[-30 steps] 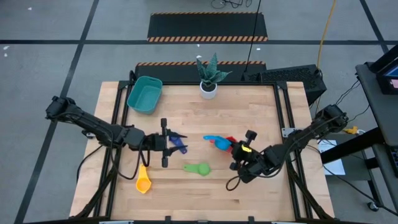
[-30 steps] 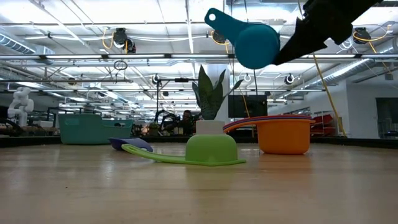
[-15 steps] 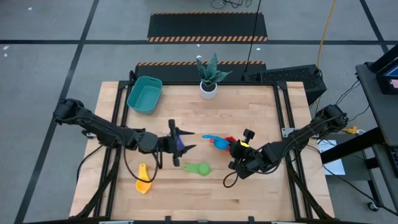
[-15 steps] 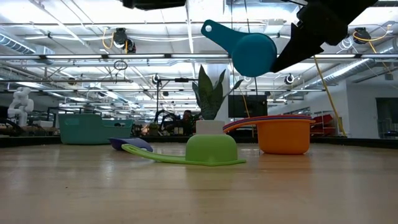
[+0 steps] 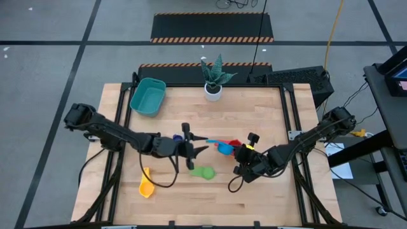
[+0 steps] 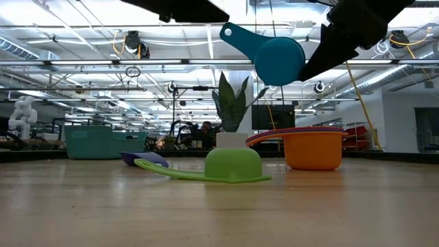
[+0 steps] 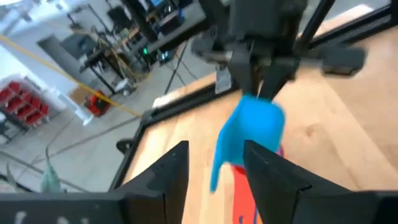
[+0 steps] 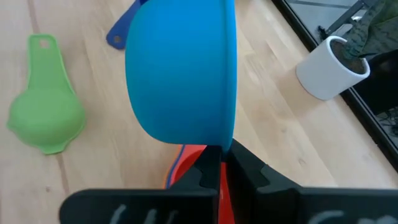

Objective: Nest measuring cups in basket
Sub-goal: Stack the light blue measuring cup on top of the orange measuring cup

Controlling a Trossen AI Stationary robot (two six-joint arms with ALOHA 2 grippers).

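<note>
A light blue measuring cup hangs in the air over mid-table, held by my right gripper, which is shut on it. My left gripper is open. Its fingers stand on either side of the cup's handle without touching it. Under the blue cup an orange cup stands upright with other cups nested in it. A green cup lies upside down on its rim. A dark blue cup and a yellow cup lie apart. The teal basket sits at the far left corner. My right gripper pinches the blue cup's bowl at its rim, on the side away from the handle, with one finger on each face of the wall. It comes slanting down from the table's right. The cup is lifted clear and tipped, its handle pointing toward the left gripper.
A white plant pot stands at the far edge, right of the basket. The table's near strip and its right side show bare wood. Black rails run along the left and right edges.
My left gripper has travelled toward the table's right, past the dark blue cup, up to the raised blue cup, and its open fingers now flank the handle. My right gripper has held the blue cup almost still.
</note>
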